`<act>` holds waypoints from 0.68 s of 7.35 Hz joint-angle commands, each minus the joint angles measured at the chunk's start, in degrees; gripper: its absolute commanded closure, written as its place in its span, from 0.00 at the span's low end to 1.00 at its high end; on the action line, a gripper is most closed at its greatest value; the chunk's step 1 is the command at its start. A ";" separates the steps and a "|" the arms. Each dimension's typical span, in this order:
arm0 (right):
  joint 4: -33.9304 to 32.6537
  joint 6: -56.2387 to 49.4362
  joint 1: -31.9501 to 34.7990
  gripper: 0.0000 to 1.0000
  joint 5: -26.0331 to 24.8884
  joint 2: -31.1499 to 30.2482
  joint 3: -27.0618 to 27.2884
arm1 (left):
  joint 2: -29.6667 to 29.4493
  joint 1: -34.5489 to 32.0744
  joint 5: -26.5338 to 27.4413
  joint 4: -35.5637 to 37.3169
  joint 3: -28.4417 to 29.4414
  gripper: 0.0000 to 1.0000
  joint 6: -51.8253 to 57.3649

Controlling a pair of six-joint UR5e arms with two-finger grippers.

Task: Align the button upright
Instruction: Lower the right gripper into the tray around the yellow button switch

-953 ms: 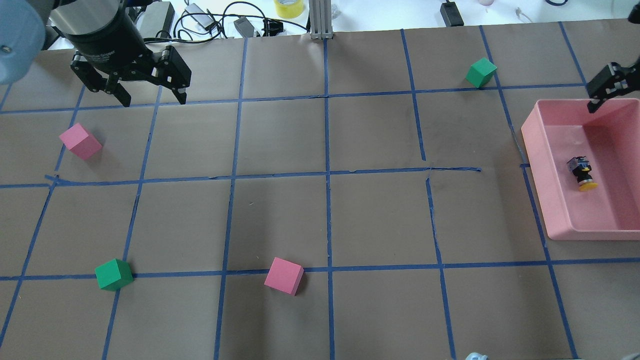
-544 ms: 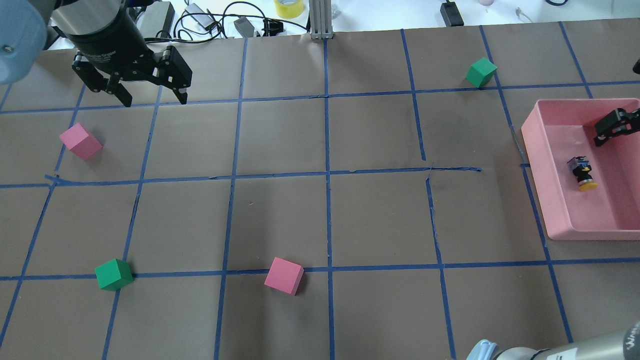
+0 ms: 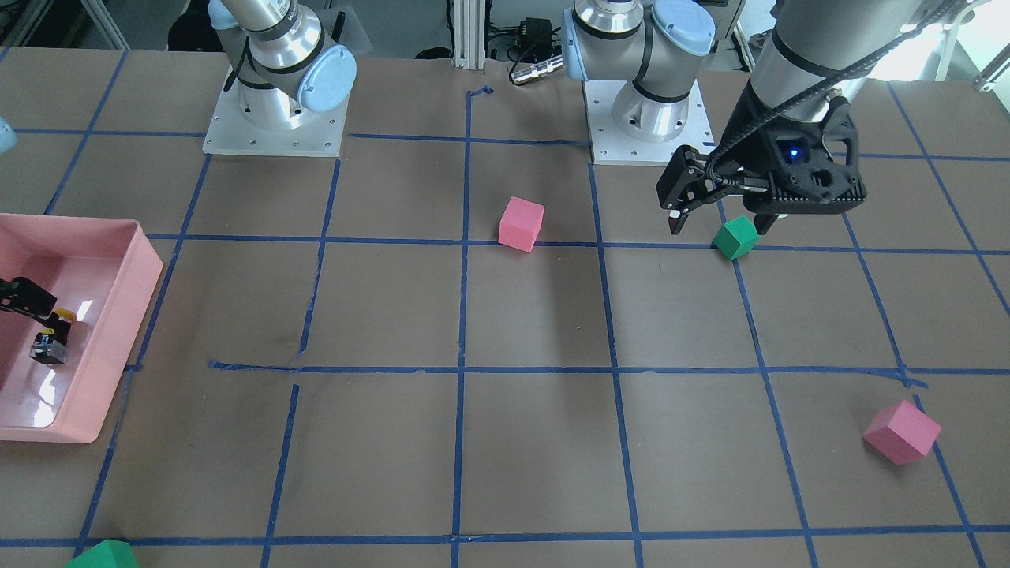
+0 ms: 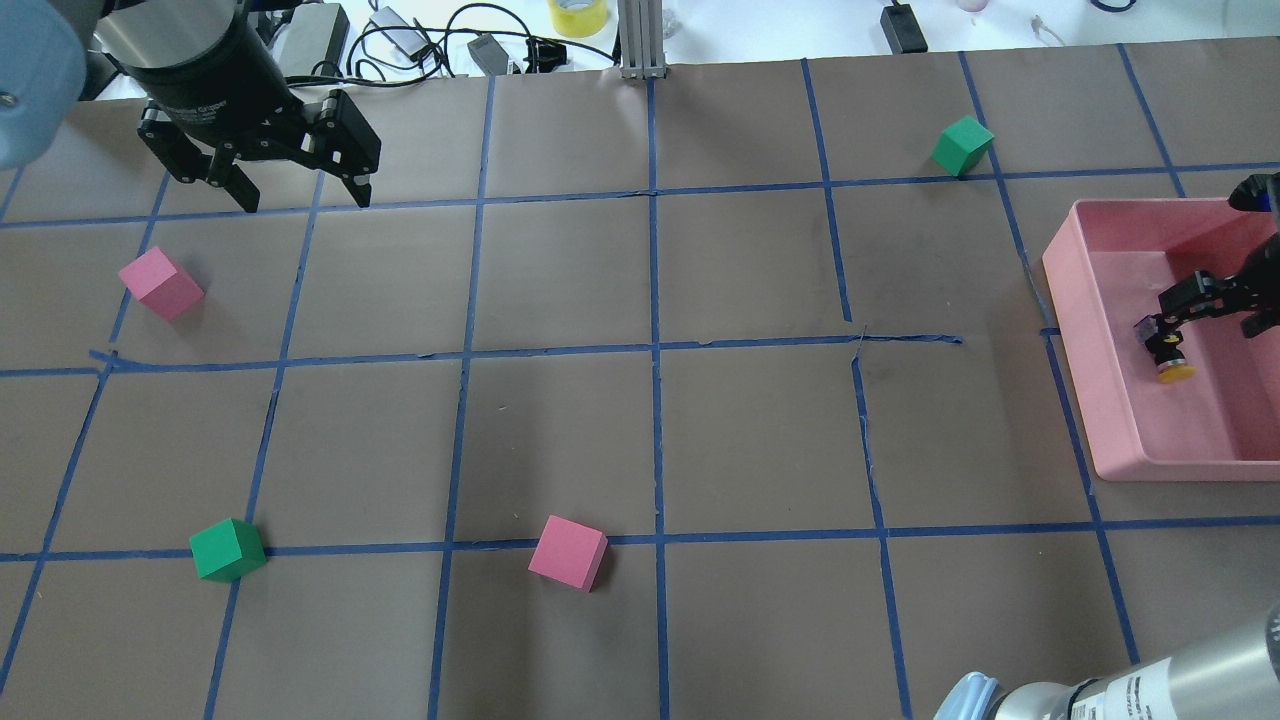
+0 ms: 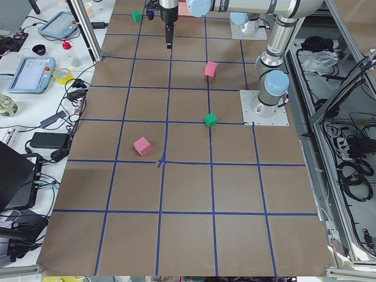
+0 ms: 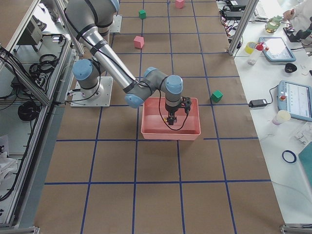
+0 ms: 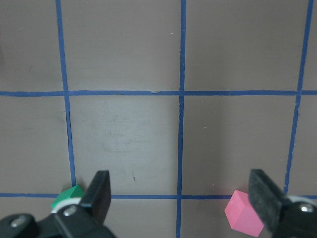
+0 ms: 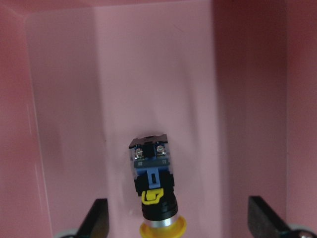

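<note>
- Pink tray (image 4: 1068,300) holds the button (image 8: 151,188), which lies on its side with its yellow cap nearest the wrist.
- Right gripper (image 8: 178,220) hangs just above it, spread wide and empty; the button's long axis runs across the closing line.
- Left gripper (image 4: 303,198), open and empty, is well apart.

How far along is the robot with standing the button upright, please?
Nothing is finished yet: the button lies on its side in the pink tray, yellow cap pointing sideways. In hand: the right hand sits open, above it, without gripping. Remaining: close, lift, and set it on its base. The left hand hangs open, far off.
</note>
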 commanded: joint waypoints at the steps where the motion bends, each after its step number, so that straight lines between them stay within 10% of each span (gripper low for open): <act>1: -1.09 -0.05 -0.05 0.01 0.10 0.58 0.16 | 0.13 0.00 0.06 0.00 0.06 0.00 0.04; 5: -0.66 -1.19 -0.14 0.01 -0.08 0.84 0.07 | 0.13 0.00 -0.02 0.09 -0.03 0.00 -0.57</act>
